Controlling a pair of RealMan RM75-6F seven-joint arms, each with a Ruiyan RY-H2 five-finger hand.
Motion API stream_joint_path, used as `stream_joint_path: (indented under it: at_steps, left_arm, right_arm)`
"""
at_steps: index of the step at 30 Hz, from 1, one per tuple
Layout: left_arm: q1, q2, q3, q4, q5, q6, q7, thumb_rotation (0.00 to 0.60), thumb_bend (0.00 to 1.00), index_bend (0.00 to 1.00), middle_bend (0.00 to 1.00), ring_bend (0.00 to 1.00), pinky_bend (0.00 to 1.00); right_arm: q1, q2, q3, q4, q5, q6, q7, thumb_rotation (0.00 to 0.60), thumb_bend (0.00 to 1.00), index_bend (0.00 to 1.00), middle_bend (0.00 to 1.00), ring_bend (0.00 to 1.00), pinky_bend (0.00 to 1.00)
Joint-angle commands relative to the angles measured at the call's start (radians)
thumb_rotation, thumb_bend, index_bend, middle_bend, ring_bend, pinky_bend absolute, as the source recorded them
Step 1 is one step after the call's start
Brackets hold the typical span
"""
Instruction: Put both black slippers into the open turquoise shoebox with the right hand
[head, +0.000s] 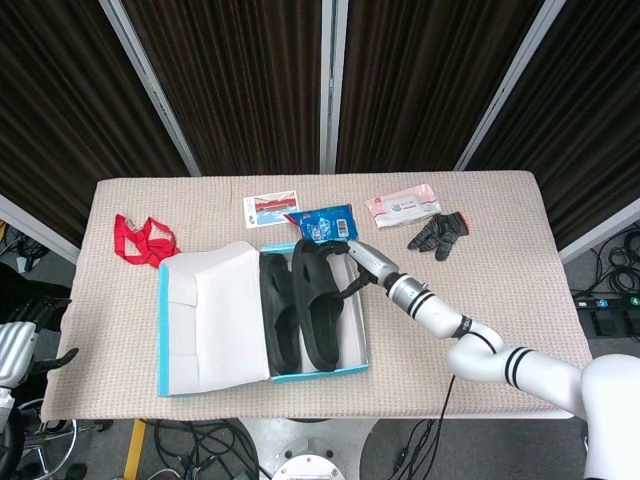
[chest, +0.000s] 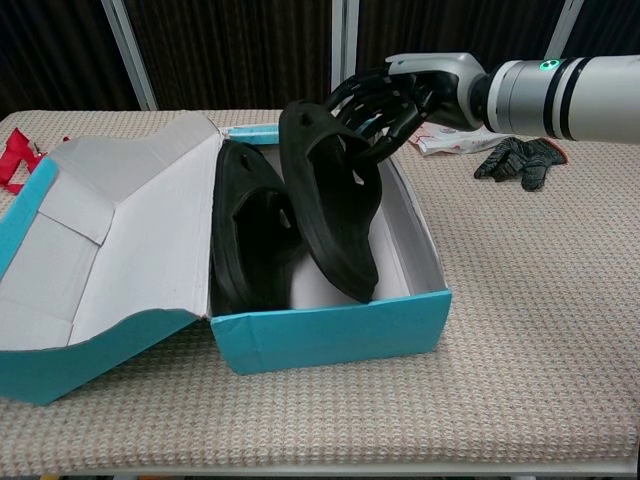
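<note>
The open turquoise shoebox (head: 318, 372) (chest: 330, 330) lies at the table's front, its white lid (head: 215, 315) (chest: 120, 230) folded out to the left. One black slipper (head: 278, 315) (chest: 248, 240) leans on edge inside the box against the lid side. My right hand (head: 355, 262) (chest: 385, 100) grips the toe end of the second black slipper (head: 318, 310) (chest: 335, 215), which stands tilted inside the box with its heel down near the front wall. My left hand (head: 18, 340) hangs off the table's left edge with its fingers apart, holding nothing.
A red strap (head: 143, 240) lies at the left. Behind the box are a card (head: 271, 210) and a blue packet (head: 322, 220). A pink wipes pack (head: 402, 206) (chest: 460, 130) and black gloves (head: 438, 232) (chest: 520, 160) lie at the back right.
</note>
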Motion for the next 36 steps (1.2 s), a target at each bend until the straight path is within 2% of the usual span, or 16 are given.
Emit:
stream_joint_path:
  at_steps: [1,10,33,36]
  left_arm:
    - [0.001,-0.001,0.000,0.002,0.000,0.003,-0.003,0.600,0.17,0.22,0.23,0.13,0.20]
    - [0.002,-0.006,0.002,0.011,0.004,0.003,-0.007,0.600,0.17,0.22,0.23,0.13,0.20]
    - [0.001,-0.004,0.001,0.008,0.005,0.002,-0.007,0.600,0.17,0.22,0.23,0.13,0.20]
    - [0.001,-0.003,0.000,0.006,0.003,0.001,-0.010,0.600,0.18,0.23,0.23,0.13,0.20]
  right_arm:
    - [0.008,-0.013,0.001,0.018,0.006,-0.007,0.000,0.600,0.07,0.64,0.54,0.19,0.19]
    - [0.020,-0.038,0.001,0.066,0.015,-0.003,-0.036,0.600,0.07,0.64,0.54,0.19,0.20]
    - [0.028,-0.074,-0.050,0.106,0.017,-0.039,-0.161,0.600,0.10,0.65,0.53,0.19,0.20]
    - [0.027,-0.069,-0.048,0.095,0.015,-0.037,-0.160,0.600,0.06,0.63,0.51,0.19,0.20]
